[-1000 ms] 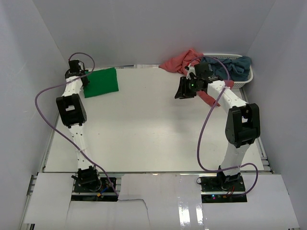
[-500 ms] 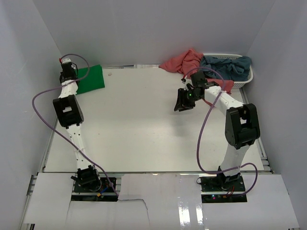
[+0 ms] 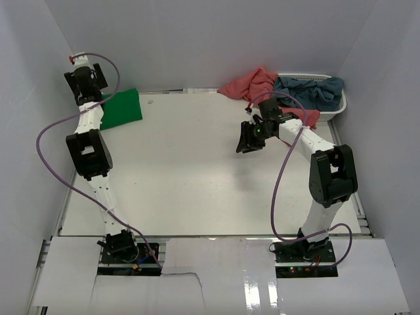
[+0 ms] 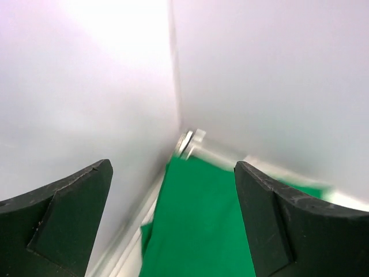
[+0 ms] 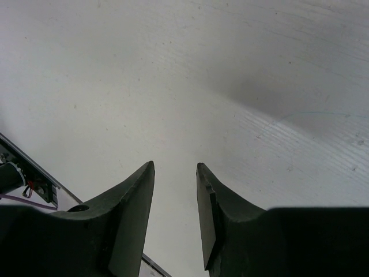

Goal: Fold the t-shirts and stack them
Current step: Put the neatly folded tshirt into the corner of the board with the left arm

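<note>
The bright green t-shirt (image 3: 122,108) lies folded flat in the table's back-left corner, and in the left wrist view the green t-shirt (image 4: 207,225) shows below the fingers. My left gripper (image 3: 83,76) (image 4: 173,166) hangs above its far-left edge, open wide and holding nothing. The salmon-pink t-shirt (image 3: 251,83) is bunched at the back, draped over the basket's left end. In the basket lies the grey-blue t-shirt (image 3: 312,89), crumpled. My right gripper (image 3: 251,138) (image 5: 176,165) hovers over bare table in front of the pink shirt, jaws partly open with nothing between them.
A white slatted basket (image 3: 340,105) stands in the back-right corner. White walls close the table in on the left, back and right. Purple cables loop off both arms. The table's near edge (image 5: 34,173) shows in the right wrist view.
My left gripper slid the green shirt left toward the corner, opened, let it go and rose up and back. My right gripper drifted slightly left and nearer; the pink cloth under its forearm stayed in place.
</note>
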{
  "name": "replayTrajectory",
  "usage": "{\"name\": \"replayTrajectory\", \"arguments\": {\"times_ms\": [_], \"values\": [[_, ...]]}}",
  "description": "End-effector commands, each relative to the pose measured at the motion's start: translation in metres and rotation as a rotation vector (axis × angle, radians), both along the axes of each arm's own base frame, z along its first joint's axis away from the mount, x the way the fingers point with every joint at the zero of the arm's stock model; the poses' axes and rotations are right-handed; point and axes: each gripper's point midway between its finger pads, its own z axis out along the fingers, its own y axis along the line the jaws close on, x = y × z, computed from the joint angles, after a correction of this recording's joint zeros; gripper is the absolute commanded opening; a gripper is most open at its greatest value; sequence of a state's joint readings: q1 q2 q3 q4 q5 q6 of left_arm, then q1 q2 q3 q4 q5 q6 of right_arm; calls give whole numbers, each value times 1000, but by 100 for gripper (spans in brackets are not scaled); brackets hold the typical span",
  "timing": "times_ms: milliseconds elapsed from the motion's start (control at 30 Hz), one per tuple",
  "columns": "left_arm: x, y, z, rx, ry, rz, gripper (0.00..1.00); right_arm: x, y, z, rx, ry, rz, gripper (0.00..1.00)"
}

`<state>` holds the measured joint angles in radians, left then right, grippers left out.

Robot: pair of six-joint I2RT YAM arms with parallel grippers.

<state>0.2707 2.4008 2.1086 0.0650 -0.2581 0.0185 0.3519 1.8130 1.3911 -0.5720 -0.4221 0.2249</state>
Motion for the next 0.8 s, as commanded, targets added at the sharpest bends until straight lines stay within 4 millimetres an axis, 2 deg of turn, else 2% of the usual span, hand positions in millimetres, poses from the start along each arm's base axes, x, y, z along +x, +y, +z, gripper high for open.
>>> {"name": "replayTrajectory", "arguments": {"times_ms": [0,33,100,200,233,267,333,367,400,467,500,567,600,667,700,733,767], "values": [[-18,-59,142,63,-247,-136,98,3,3,25,37,-79,15,41],[-27,-71,159,66,-268,-157,98,2,4,25,42,-77,18,42],[-32,-98,157,49,-255,-212,98,3,6,29,51,-80,21,41],[-51,-128,136,-19,-211,-277,98,6,8,42,63,-109,22,40],[-59,-138,107,-51,-155,-310,98,8,7,48,61,-126,17,40],[-74,-149,123,-79,-183,-341,98,11,7,54,60,-142,13,40],[-93,-163,114,-141,-148,-379,98,10,7,62,62,-159,20,41],[-108,-171,120,-182,-146,-381,98,10,8,66,69,-165,25,41],[-121,-177,105,-223,-70,-371,98,9,8,72,78,-177,30,42],[-144,-177,93,-272,5,-301,98,6,9,79,92,-190,36,46],[-162,-186,107,-279,-1,-321,98,5,9,83,97,-198,38,48],[-189,-195,100,-294,38,-328,98,2,9,93,111,-220,44,55],[-212,-200,102,-302,31,-339,98,-1,8,98,113,-232,43,59],[-237,-204,99,-324,35,-336,98,-3,5,101,105,-250,44,91],[-259,-208,98,-349,34,-337,98,-5,1,105,98,-268,36,98],[-268,-212,98,-358,37,-346,98,-6,1,108,98,-278,34,98],[-277,-215,99,-370,37,-355,98,-7,0,111,100,-290,32,90]]}}
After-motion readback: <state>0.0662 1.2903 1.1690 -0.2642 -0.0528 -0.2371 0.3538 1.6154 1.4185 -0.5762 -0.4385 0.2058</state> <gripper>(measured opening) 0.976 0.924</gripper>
